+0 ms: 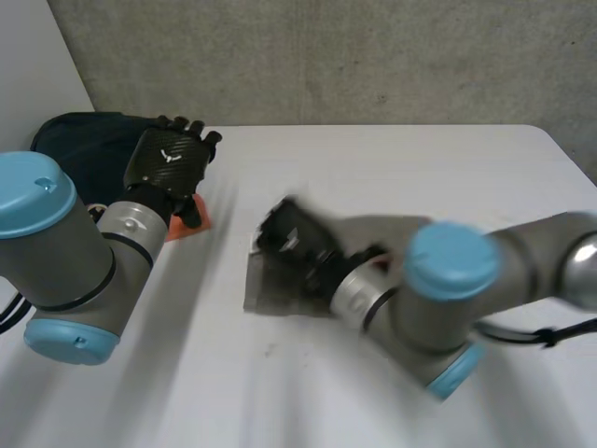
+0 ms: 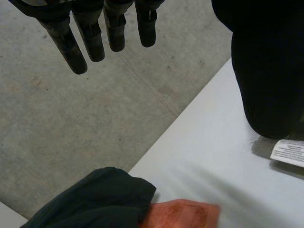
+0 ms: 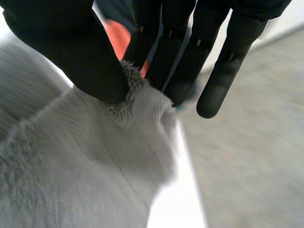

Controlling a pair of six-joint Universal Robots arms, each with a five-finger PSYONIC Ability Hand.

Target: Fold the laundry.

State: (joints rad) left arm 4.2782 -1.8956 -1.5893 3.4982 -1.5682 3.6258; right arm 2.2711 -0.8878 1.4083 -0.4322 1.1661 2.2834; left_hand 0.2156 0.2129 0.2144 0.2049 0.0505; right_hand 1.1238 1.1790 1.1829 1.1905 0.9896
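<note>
Fingers (image 3: 159,42) and thumb of right hand (image 1: 297,241): pinching grey towel (image 1: 270,285), mid-bench (image 1: 392,177). Fingers of left hand (image 1: 173,161): straight, holding nothing, beside dark garment (image 1: 79,149) and orange cloth (image 1: 196,222).

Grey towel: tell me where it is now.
In the head view the grey towel lies mid-table, to the right of the orange cloth. The right hand pinches its edge between thumb and fingers.

Head camera: behind the arms, looking down over the flat white worktop (image 1: 392,177). Left wrist camera: along the left hand (image 2: 92,40), sharing the crumpled orange cloth (image 2: 183,214) with it. Right wrist camera: close against the grey fleecy cloth (image 3: 71,171).
</note>
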